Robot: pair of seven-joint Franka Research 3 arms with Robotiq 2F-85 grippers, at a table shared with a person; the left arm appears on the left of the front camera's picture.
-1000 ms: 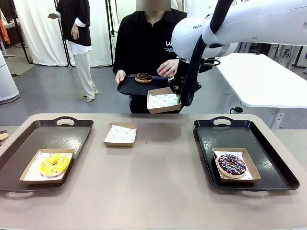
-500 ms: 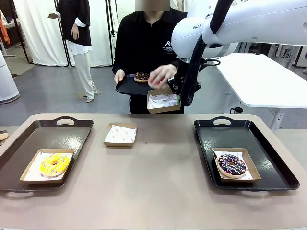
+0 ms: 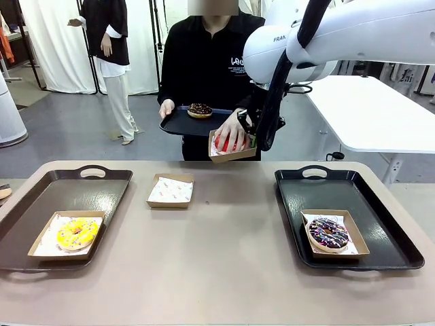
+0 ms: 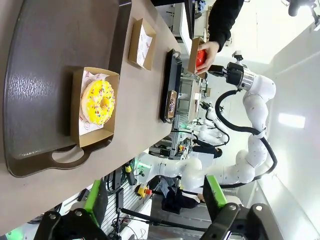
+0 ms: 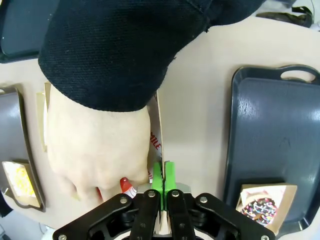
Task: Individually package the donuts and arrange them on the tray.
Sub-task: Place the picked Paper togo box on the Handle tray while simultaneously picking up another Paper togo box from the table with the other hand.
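The right gripper (image 3: 253, 140) hangs above the far edge of the desk (image 3: 224, 272), its fingers clenched on the right wall of a cardboard box (image 3: 231, 156) held in the air. In the right wrist view the green pads (image 5: 157, 177) press flat together on that wall. The person's hand (image 3: 231, 129) lies inside this box, over a red donut (image 3: 222, 145), so only slivers of red show. The person's other hand (image 3: 167, 107) holds a small black tray (image 3: 182, 125) just behind the box, with a dark chocolate donut (image 3: 200, 109) on it.

The left gripper (image 4: 155, 200) has its fingers released and spread wide, grasping nothing, and looks down on the left tray (image 3: 41, 204). A yellow donut (image 3: 77, 233) sits in a box (image 3: 64, 256) at that tray's near edge, toward its right corner. An empty box (image 3: 170, 191) lies on the desk just beside the left tray's far right corner. On the right tray (image 3: 384, 221) a sprinkled chocolate donut (image 3: 328, 233) sits in its own box (image 3: 357, 238) by the near edge
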